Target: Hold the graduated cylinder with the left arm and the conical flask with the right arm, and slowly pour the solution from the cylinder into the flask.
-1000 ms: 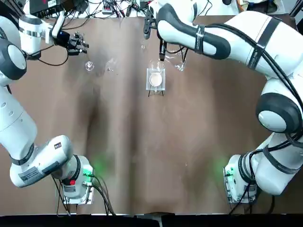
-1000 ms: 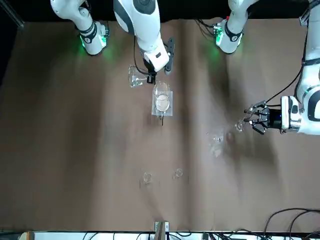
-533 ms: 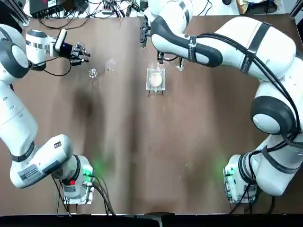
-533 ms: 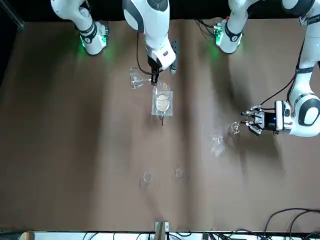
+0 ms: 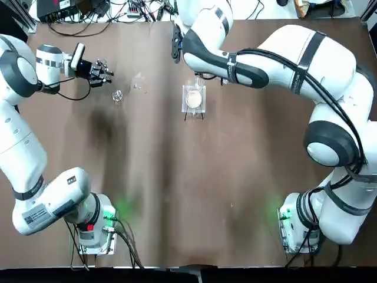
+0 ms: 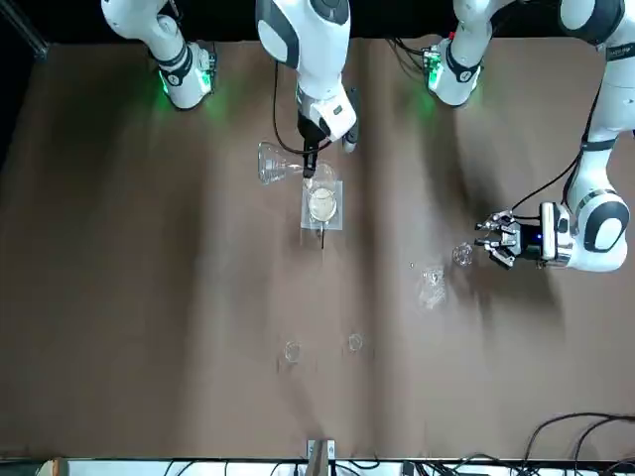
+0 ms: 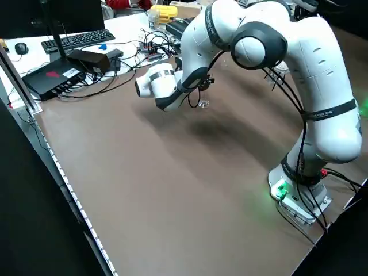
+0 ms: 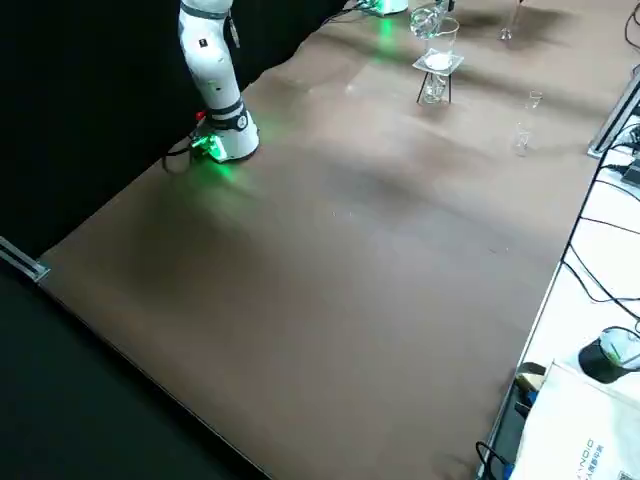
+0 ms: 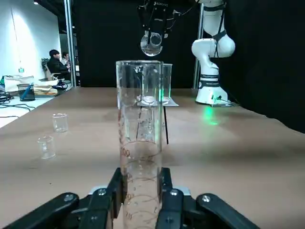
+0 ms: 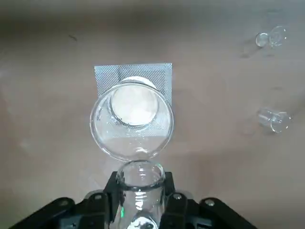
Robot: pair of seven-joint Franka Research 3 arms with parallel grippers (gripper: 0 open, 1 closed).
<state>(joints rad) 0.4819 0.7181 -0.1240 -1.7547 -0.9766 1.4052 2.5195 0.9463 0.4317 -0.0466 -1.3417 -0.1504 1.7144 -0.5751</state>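
A brown table (image 5: pixel 177 194) fills the room's middle. Beyond its far edge a white desk (image 7: pixel 34 43) carries a keyboard (image 7: pixel 86 38), cables and black boxes. Black curtains (image 9: pixel 105 43) close the back, and a person (image 9: pixel 56 62) sits past the desk.

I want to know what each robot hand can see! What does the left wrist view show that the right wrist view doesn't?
Only the left wrist view shows the thin glass tube upright between the left jaws, and a person sitting far off. Only the right wrist view looks straight down into the glass on the mesh stand, showing its white disc. Both show the flask in the right jaws, little cups and the brown table.
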